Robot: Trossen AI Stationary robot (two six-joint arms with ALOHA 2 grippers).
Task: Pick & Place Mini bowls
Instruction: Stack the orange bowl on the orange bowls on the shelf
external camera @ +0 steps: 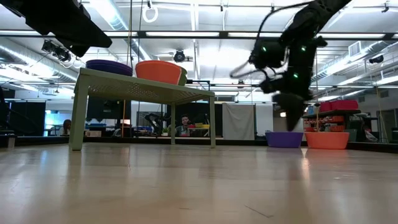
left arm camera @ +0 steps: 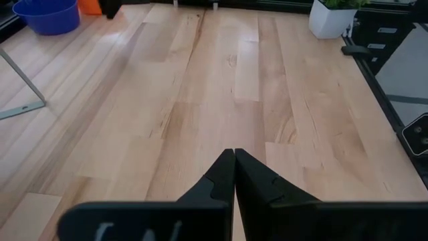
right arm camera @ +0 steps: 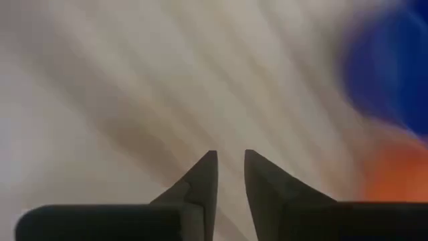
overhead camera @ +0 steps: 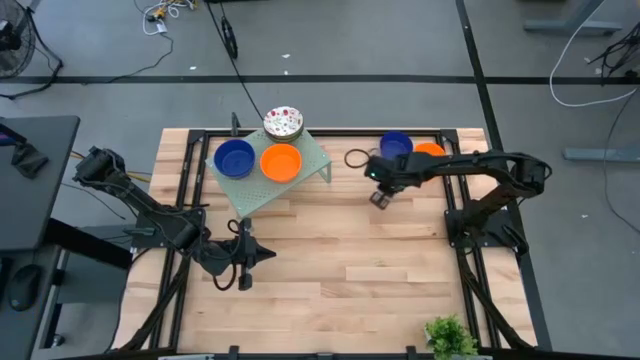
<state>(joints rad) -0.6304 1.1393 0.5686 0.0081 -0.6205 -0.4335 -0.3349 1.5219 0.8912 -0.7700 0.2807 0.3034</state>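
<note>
A blue mini bowl (overhead camera: 234, 158), an orange one (overhead camera: 281, 162) and a white speckled one (overhead camera: 283, 123) sit on the pale green rack (overhead camera: 262, 196) at the far left. Another blue bowl (overhead camera: 396, 144) and orange bowl (overhead camera: 430, 150) stand on the table at the far right; they also show in the low view, blue (external camera: 284, 139) and orange (external camera: 327, 139). My right gripper (overhead camera: 380, 198) hangs above the table just near of these two, pointing down, empty, its fingertips a narrow gap apart (right arm camera: 229, 155). My left gripper (overhead camera: 268, 255) is shut and empty (left arm camera: 234, 152) high over the near left of the table.
A dark cable loop on my right arm shows left of the far-right bowls. A small potted plant (overhead camera: 450, 335) stands at the near right corner. Black frame rails (overhead camera: 465, 250) run along the table's sides. Bare wood lies between the rack and my right gripper.
</note>
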